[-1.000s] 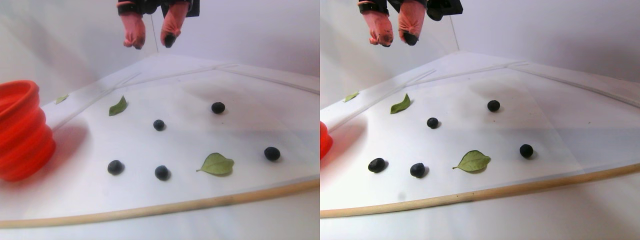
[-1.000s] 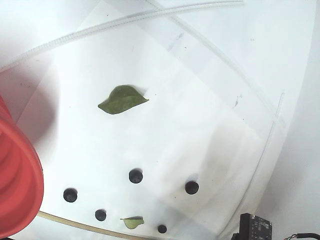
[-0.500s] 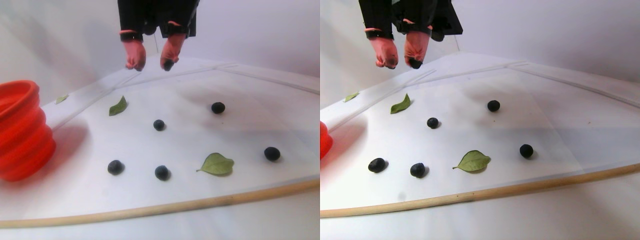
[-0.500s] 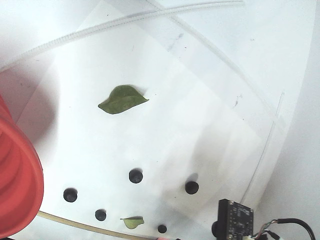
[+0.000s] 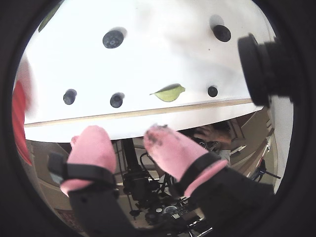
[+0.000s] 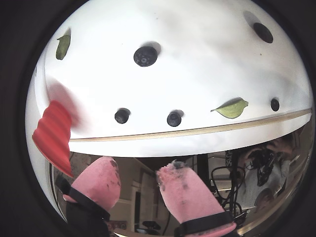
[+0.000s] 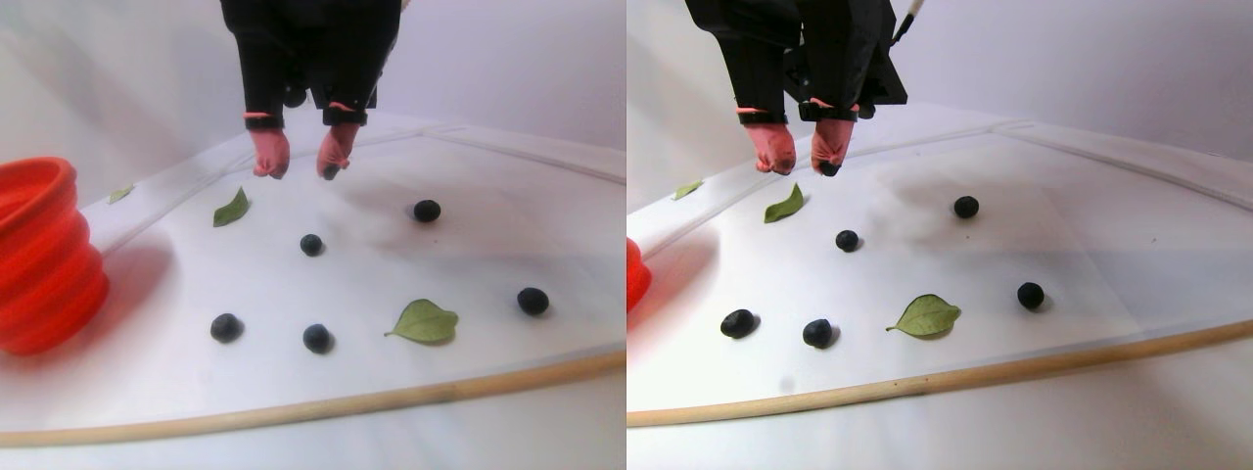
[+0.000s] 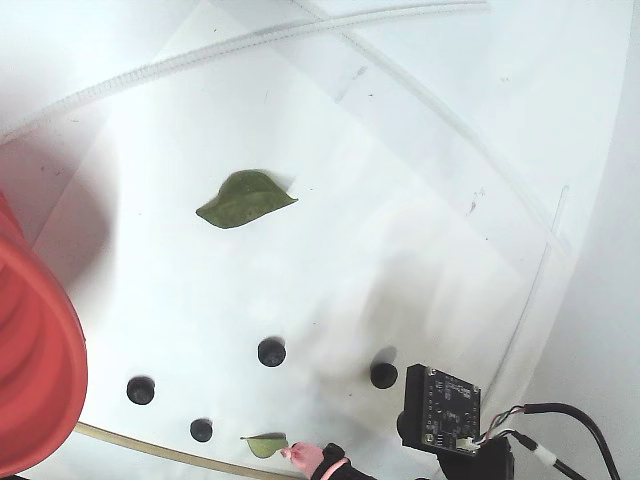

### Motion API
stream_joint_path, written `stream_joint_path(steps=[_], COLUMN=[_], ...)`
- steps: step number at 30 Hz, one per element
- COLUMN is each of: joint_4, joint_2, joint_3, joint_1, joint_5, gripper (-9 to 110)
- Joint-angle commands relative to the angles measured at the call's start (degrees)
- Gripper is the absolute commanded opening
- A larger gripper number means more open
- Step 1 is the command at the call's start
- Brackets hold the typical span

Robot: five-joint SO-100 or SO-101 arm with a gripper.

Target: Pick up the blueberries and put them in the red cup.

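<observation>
Gripper [image 7: 298,172] hangs above the far part of the white sheet [image 7: 470,255], jaws parted by a clear gap, nothing between them. Pink-covered fingers [image 6: 185,190] carry dark smudges near the tips; both wrist views show open space between the two pads. No contact with sheet, berry or leaf is visible in the stereo pair view.

Blueberries: five, all lying on the sheet, well apart from one another.
- one [image 7: 311,245] nearest the gripper, below and slightly right of it in the left half of the stereo pair view
- one [image 7: 426,211] further right
- one [image 7: 533,301] near the right edge
- two [image 7: 226,327] [image 7: 316,338] toward the front wooden edge [image 7: 313,411]

Cup [image 7: 39,259]: one, red, ridged wall, at the left of the stereo pair view, well apart from the gripper. No berry can be seen in it; its inside is mostly hidden.

Leaves: three in the stereo pair view. Large one [image 7: 424,321] sits between the front berries and the right-hand berry; a smaller one [image 7: 231,209] lies just below the gripper in that view; a tiny one [image 7: 120,194] lies beyond the cup.
</observation>
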Motion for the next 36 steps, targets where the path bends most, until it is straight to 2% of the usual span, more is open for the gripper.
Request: stream_joint_path(steps=[1,36], joint_4=[-2.1,-17.3], joint_2=[-1.8,-22.1], joint_3=[-1.7,-7.0], joint_1=[0.1,1.3], joint_5=[-0.4,-3.4], gripper=[16,18])
